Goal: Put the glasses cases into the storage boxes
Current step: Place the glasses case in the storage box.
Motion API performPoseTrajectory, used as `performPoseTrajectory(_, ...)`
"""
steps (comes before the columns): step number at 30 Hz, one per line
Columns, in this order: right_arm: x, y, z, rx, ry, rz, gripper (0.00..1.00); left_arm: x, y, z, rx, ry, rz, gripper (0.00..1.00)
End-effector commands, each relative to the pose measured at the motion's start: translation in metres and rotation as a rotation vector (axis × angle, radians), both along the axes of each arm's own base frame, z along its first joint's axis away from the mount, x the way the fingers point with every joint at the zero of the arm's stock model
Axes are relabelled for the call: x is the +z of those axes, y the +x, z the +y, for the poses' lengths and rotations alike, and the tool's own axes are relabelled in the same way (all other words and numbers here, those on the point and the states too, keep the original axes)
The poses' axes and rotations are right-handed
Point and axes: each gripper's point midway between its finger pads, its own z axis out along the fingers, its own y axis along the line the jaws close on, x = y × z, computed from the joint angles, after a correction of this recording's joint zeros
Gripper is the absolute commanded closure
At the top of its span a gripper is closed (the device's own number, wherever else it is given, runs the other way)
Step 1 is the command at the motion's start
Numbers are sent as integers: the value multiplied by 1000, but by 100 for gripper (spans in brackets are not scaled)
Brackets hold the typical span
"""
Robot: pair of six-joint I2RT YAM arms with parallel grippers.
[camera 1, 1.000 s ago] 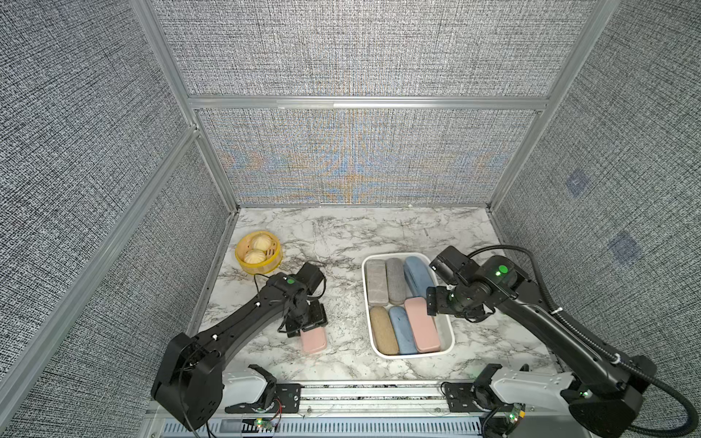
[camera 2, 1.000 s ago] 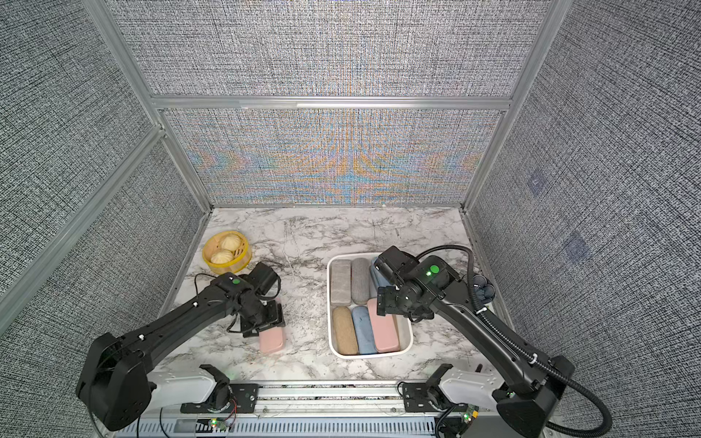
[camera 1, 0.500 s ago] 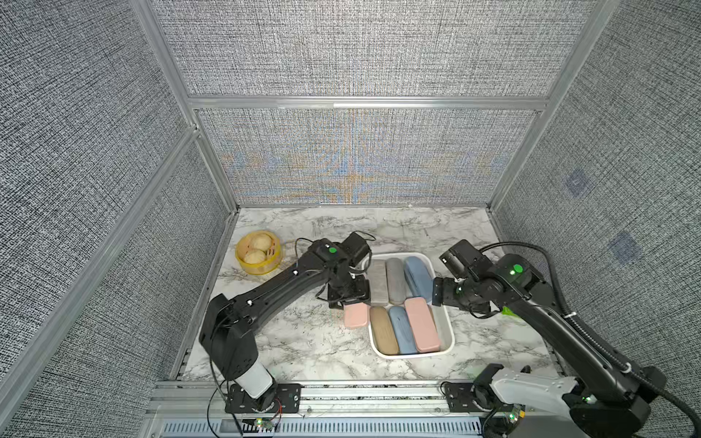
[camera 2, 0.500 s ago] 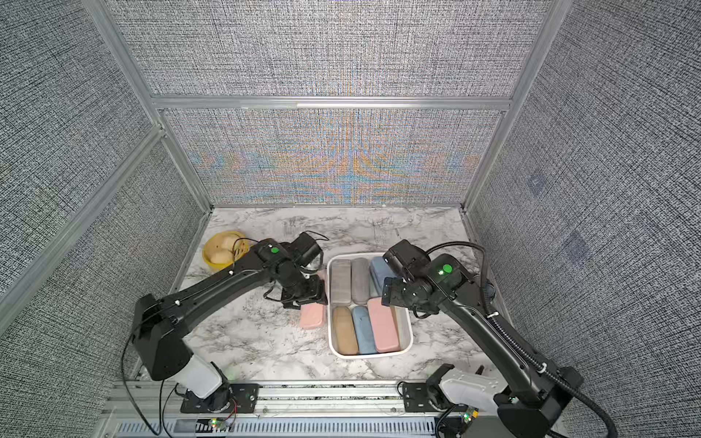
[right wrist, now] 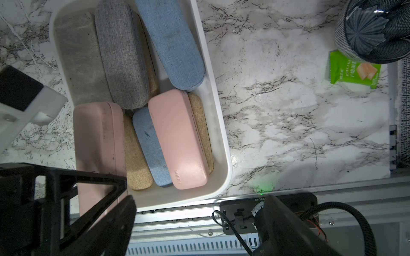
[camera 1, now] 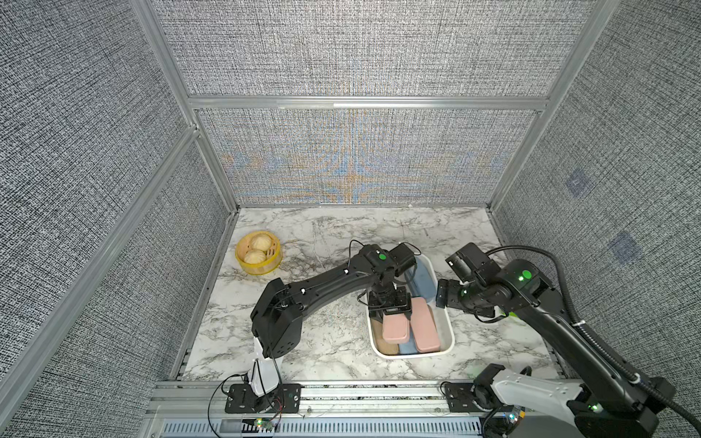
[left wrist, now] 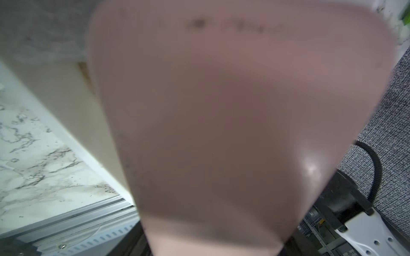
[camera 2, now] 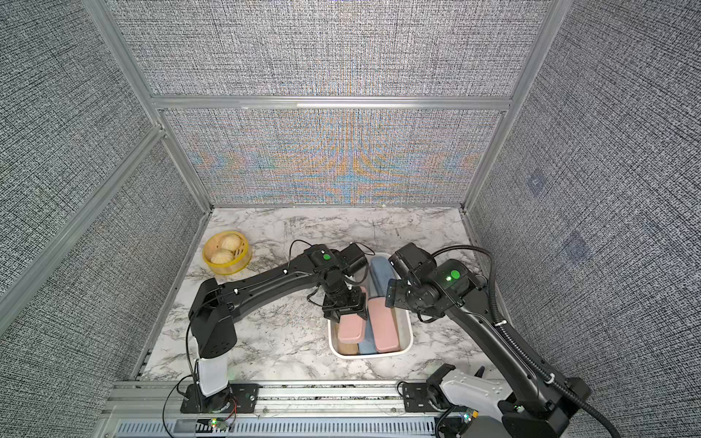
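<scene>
Holding one flat pink case by its far end, the left gripper was clamped across the case's width. It held the case above the near-left part of the white tray. The case's long axis ran near-to-far, parallel to the tray's long side, with the free end toward the robot. Stowed cases in grey, blue, tan and pink filled the tray. None showed outside it, so this was probably the last placement. The right gripper stood wide open and empty, just beside the tray.
</scene>
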Motion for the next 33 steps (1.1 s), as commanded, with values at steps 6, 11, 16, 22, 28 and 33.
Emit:
performPoseTrajectory(6, -1, 2, -3, -5, -20, -1, 9, -17, -35, 11, 32, 76, 141, 44)
performPoseTrajectory(11, -2, 6, 3, 7, -5, -1, 8, -23, -38, 12, 34, 90, 172, 44)
performPoseTrajectory(16, 0, 6, 5, 13, 1, 2, 9, -37, -28, 3, 27, 120, 175, 44)
performPoseTrajectory(22, 4, -3, -6, 1, -17, -12, 9, -50, -18, 2, 28, 157, 184, 45)
performPoseTrajectory(28, 3, -9, -11, -2, -19, -5, 9, -56, 4, 7, 68, 188, 110, 41)
performPoseTrajectory(33, 9, -11, -13, 2, -19, -11, 9, -69, 6, 4, 78, 192, 129, 26)
